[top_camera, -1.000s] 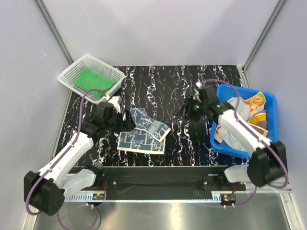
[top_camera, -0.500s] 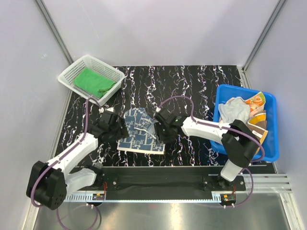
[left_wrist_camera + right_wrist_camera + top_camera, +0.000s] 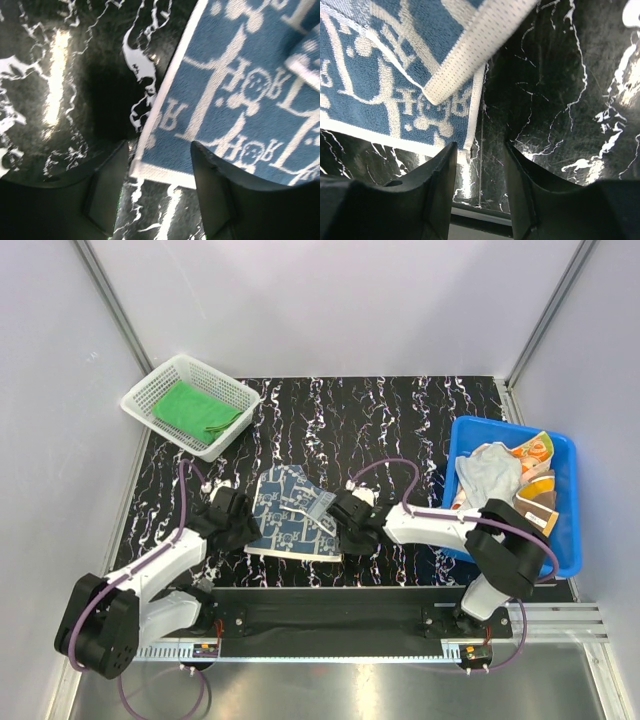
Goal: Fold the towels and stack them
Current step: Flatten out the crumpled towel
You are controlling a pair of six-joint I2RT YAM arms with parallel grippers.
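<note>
Robot lab cell: white enclosure walls (image 3: 330,300), aluminium rail (image 3: 380,645).

The whole tabletop (image 3: 400,420) is viewed from above and behind; the navy towel (image 3: 290,525) is shared, seen closely from both downward-tilted wrist views.

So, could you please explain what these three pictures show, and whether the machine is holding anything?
Two robot arms stand at a black marbled table. The wide picture looks down from above; the other two come from wrist cameras. A navy patterned towel lies between the arms, one flap folded over. Both the left gripper and right gripper are open, each straddling a near corner, holding nothing. A green towel sits in the white mesh basket; more towels are heaped in the blue tub.
</note>
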